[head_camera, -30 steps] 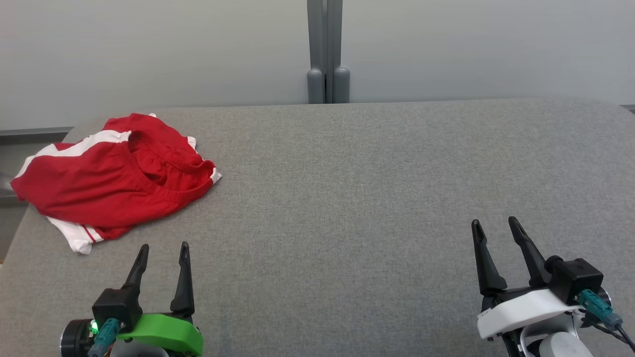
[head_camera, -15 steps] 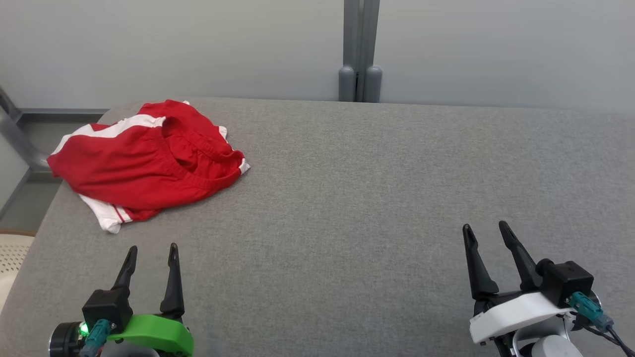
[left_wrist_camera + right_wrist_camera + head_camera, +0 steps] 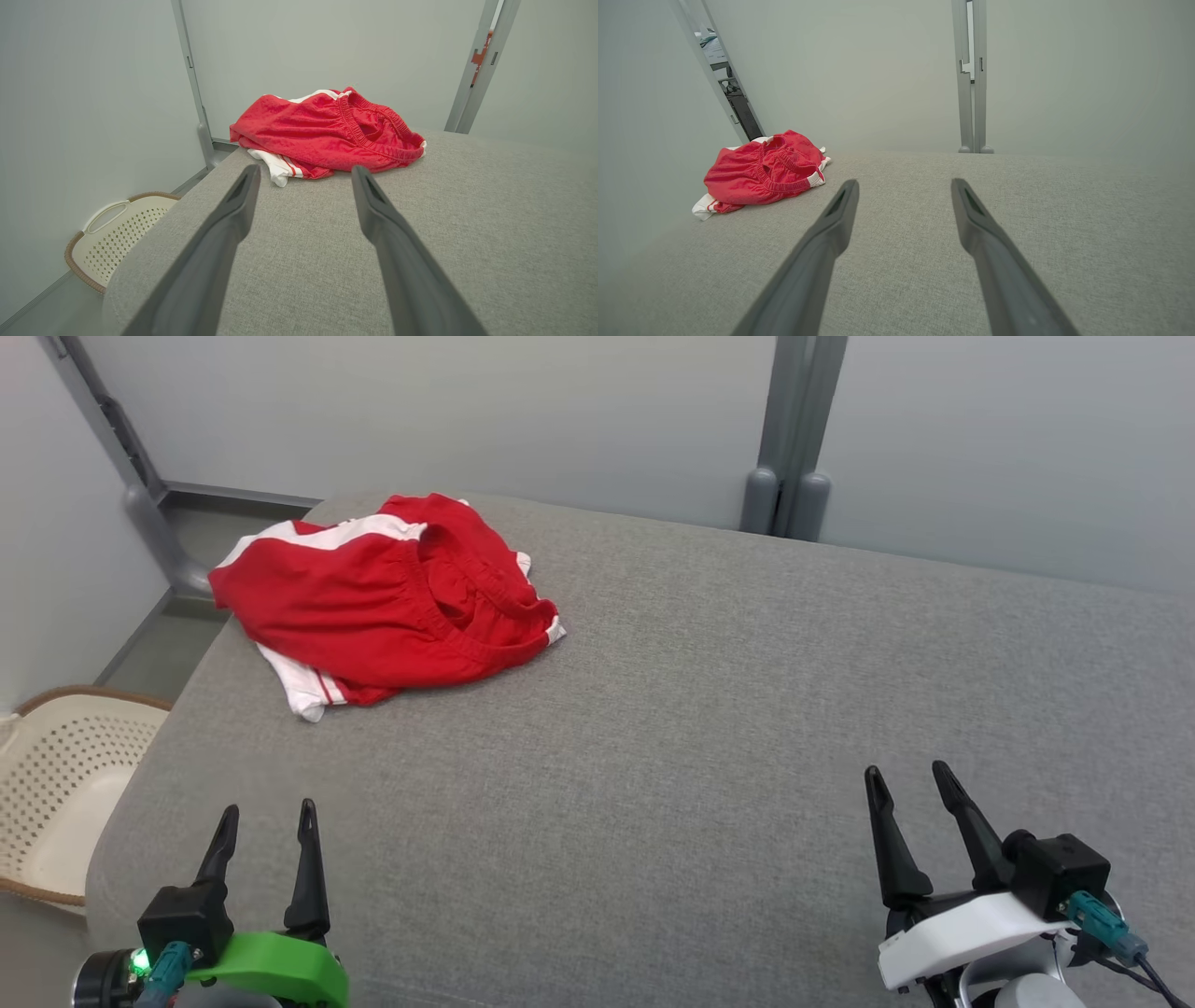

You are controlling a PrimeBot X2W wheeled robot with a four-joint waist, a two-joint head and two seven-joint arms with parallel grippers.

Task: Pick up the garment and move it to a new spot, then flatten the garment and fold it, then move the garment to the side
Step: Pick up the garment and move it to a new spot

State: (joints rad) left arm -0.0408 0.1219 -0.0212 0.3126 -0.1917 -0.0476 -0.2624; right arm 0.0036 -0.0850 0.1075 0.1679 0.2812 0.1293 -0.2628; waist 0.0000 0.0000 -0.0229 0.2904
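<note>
Garment (image 3: pixel 383 602) untouched so far, by my read, so every step is left. The grey table (image 3: pixel 700 756) holds it, red and white, crumpled at the far left corner. A perforated basket (image 3: pixel 65 784) sits on the floor past the table's left edge. My left gripper (image 3: pixel 266 810) and right gripper (image 3: pixel 904 770) hover at the near edge, fingers (image 3: pixel 303 868) spread wide, empty. Pick-up comes first.

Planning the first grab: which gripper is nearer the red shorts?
Left. The left gripper sits short of the red shorts, pointing at them; the right gripper is far across the grey surface.
</note>
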